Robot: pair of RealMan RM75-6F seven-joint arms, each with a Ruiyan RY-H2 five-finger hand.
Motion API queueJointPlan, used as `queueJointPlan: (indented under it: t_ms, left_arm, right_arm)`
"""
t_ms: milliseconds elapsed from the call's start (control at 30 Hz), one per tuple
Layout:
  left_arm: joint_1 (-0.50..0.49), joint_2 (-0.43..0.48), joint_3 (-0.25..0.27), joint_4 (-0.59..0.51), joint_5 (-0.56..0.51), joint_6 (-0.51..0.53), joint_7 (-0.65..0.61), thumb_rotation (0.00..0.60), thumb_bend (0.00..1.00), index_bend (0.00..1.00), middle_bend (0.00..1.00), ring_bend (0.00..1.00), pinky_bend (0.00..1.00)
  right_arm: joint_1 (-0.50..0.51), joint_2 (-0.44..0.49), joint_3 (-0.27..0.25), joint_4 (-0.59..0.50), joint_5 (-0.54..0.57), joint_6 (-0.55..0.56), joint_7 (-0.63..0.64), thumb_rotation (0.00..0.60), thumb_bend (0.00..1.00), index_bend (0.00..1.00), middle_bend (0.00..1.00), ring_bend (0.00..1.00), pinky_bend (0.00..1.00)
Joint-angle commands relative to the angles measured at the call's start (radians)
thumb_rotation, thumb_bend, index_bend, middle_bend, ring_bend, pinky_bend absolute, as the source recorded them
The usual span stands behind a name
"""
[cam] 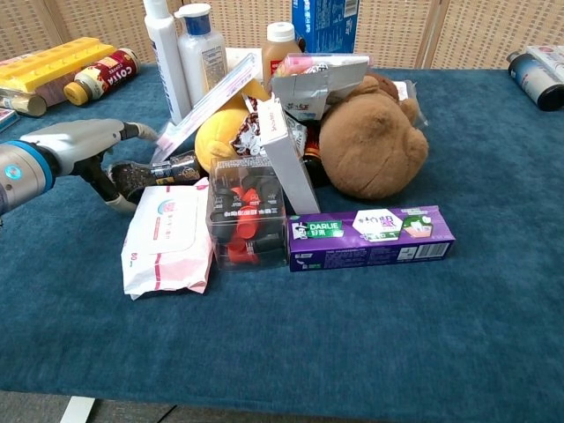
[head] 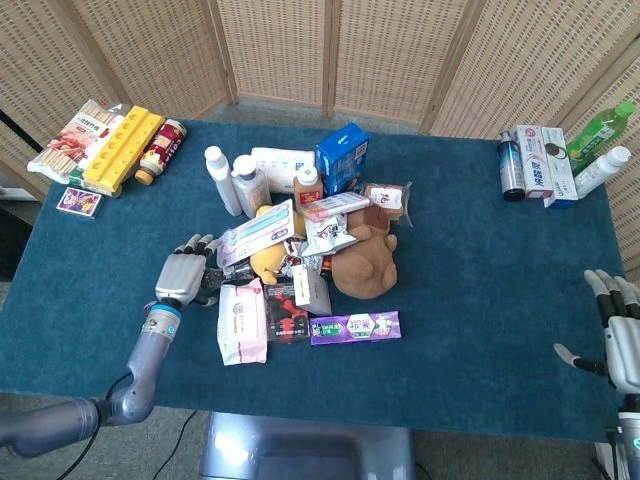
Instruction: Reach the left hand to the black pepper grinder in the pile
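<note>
The black pepper grinder (cam: 166, 170) lies on its side at the left edge of the pile, its clear body full of peppercorns; in the head view only a dark bit of the grinder (head: 211, 279) shows. My left hand (head: 183, 273) is low around the grinder's left end with fingers stretched out and spread. In the chest view the left hand (cam: 81, 144) reaches around the grinder, thumb hanging down beside its end; I cannot tell whether it touches. It holds nothing. My right hand (head: 621, 337) stays at the table's right front edge, fingers apart and empty.
A pink-and-white wipes pack (cam: 165, 233) lies just in front of the grinder. Beside it are a clear box (cam: 247, 211), a purple toothpaste box (cam: 370, 236) and a brown plush toy (cam: 372, 141). White bottles (cam: 169, 53) stand behind. A yellow tray (head: 122, 148) sits far left.
</note>
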Motion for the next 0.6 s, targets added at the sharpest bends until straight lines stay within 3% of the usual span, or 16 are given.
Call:
queueJointPlan:
  t_ms: [33, 133, 333, 467, 600]
  left_arm:
    - [-0.007, -0.030, 0.005, 0.025, 0.006, 0.027, 0.007, 0.600, 0.00, 0.26, 0.20, 0.23, 0.41]
    - [-0.005, -0.057, 0.012, 0.058, 0.026, 0.058, 0.006, 0.600, 0.00, 0.36, 0.40, 0.41, 0.51]
    - [0.002, -0.088, 0.018, 0.104, 0.071, 0.095, -0.019, 0.600, 0.00, 0.54, 0.63, 0.60, 0.65]
    - [0.009, -0.101, 0.019, 0.127, 0.102, 0.123, -0.037, 0.600, 0.00, 0.65, 0.75, 0.70, 0.72]
    - [0.018, -0.094, 0.011, 0.128, 0.122, 0.141, -0.060, 0.600, 0.00, 0.68, 0.79, 0.73, 0.74]
  right_arm:
    - [-0.001, 0.002, 0.001, 0.001, 0.000, 0.001, 0.007, 0.600, 0.00, 0.00, 0.00, 0.00, 0.00]
    - [-0.001, 0.004, 0.002, 0.002, 0.000, 0.001, 0.015, 0.600, 0.00, 0.00, 0.00, 0.00, 0.00]
    - [-0.002, 0.006, 0.001, 0.004, -0.002, 0.000, 0.022, 0.600, 0.00, 0.00, 0.00, 0.00, 0.00]
    - [-0.001, 0.005, -0.001, 0.003, -0.004, -0.002, 0.019, 0.600, 0.00, 0.00, 0.00, 0.00, 0.00]
    - [-0.001, 0.004, -0.001, 0.002, -0.003, -0.002, 0.017, 0.600, 0.00, 0.00, 0.00, 0.00, 0.00]
